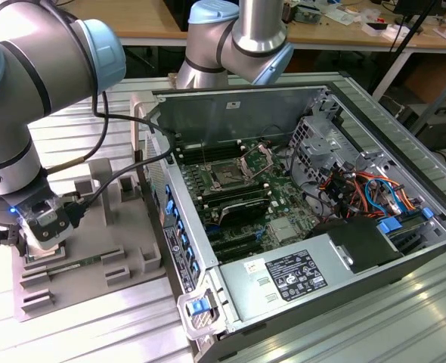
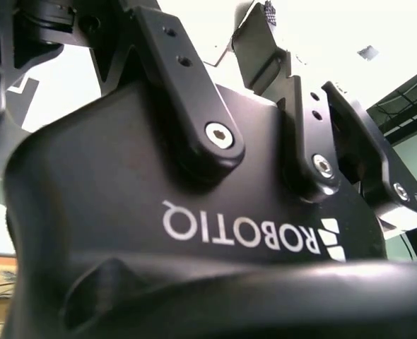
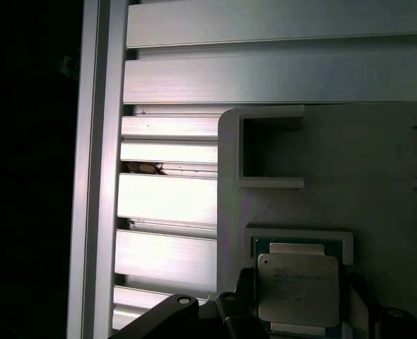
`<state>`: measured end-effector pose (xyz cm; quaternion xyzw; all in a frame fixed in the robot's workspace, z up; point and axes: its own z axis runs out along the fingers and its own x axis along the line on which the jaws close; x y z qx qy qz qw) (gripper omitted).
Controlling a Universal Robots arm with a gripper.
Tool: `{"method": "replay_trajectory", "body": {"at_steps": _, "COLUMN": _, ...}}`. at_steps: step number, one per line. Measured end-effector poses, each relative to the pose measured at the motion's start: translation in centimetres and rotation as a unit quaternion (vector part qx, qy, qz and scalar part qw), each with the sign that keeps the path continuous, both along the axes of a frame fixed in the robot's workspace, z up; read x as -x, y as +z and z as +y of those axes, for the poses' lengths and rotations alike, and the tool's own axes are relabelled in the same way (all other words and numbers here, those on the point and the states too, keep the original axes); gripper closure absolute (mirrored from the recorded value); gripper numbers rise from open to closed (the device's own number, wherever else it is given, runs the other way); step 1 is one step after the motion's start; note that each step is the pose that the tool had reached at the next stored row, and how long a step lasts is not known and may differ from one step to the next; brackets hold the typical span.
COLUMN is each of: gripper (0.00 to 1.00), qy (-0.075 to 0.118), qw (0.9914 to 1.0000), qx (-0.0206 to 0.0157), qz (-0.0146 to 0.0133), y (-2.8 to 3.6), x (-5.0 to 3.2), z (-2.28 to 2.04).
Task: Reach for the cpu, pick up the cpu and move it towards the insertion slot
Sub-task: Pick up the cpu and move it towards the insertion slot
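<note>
The cpu (image 3: 298, 289) lies flat, silvery top upward, in a shallow raised-edge recess of a grey fixture plate (image 3: 378, 183). In the first wrist view the dark fingers (image 3: 238, 318) stand on either side of the cpu, close to two opposite edges. It cannot be told whether they are clamped on the chip or only flank it. The cpu sits level in its recess.

In the exterior view the gripper (image 1: 41, 240) is lowered onto the fixture plate (image 1: 121, 227) at the exterior view's left, with the arm's wrist directly above it. A narrow green board (image 1: 66, 265) lies on the plate just beside the gripper. A second square recess (image 3: 268, 152) of the plate sits near the cpu's recess.

The fixture plate rests on a slatted aluminium tabletop (image 1: 94, 325). An open computer case (image 1: 230, 113) lies on the same tabletop, to the exterior view's right of the plate.

The insertion slot (image 1: 227, 176) is on the green motherboard inside the case. Its metal bracket (image 1: 257, 159) is hinged up. The slot is well apart from the cpu and the gripper.
</note>
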<state>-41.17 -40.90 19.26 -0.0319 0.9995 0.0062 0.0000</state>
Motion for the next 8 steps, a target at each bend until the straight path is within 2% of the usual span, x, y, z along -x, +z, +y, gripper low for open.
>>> {"method": "replay_trajectory", "body": {"at_steps": 2, "gripper": 0.42, "qy": 0.0, "qw": 1.0, "qx": 0.0, "qz": 0.0001, "y": 0.0, "x": 0.0, "z": 0.0}}
{"method": "replay_trajectory", "body": {"at_steps": 3, "gripper": 0.46, "qy": 0.0, "qw": 1.0, "qx": 0.0001, "qz": 0.0001, "y": 0.0, "x": 0.0, "z": 0.0}}
{"method": "replay_trajectory", "body": {"at_steps": 8, "gripper": 0.46, "qy": 0.0, "qw": 1.0, "qx": 0.0, "qz": 0.0, "y": -0.02, "x": 0.0, "z": 0.0}}
